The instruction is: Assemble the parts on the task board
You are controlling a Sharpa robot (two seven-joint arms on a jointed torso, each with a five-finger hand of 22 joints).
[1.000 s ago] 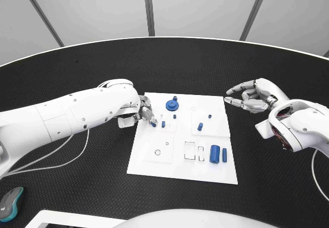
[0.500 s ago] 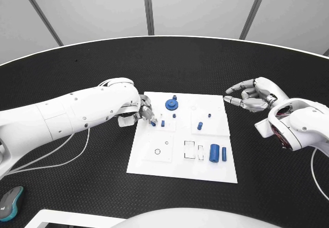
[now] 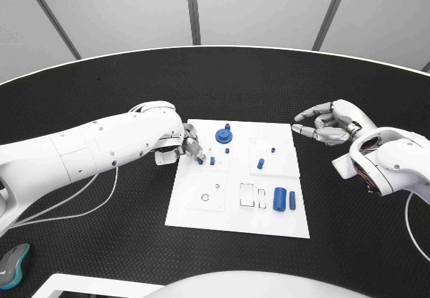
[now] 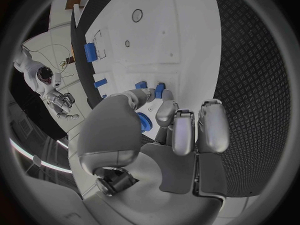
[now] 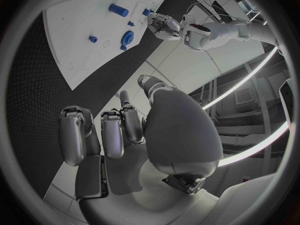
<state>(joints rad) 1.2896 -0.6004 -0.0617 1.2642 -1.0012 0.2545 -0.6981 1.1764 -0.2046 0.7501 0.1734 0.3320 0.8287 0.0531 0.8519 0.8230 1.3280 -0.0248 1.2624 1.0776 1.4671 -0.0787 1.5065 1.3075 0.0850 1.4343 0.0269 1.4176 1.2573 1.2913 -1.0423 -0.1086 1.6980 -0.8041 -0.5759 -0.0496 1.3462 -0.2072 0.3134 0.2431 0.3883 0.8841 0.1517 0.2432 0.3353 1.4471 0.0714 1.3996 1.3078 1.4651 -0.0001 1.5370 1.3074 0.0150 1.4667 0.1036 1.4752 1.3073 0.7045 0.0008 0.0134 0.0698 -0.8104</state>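
Observation:
The white task board lies in the middle of the table. My left hand hovers over its far-left area and pinches a small blue peg between thumb and a finger, low over the board; the peg sits at the fingertips. A second peg stands just beside it. A blue gear, a tiny peg, a short cylinder and two blue blocks rest on the board. My right hand hangs off the board's far-right corner, fingers curled, holding nothing.
A teal and grey object lies at the table's near-left edge, beside a white tray corner. A white cable loops under my left arm. Empty slots and a round hole mark the board's near half.
My left hand and its peg have barely shifted over the board. The right hand has stayed in place off the board's corner.

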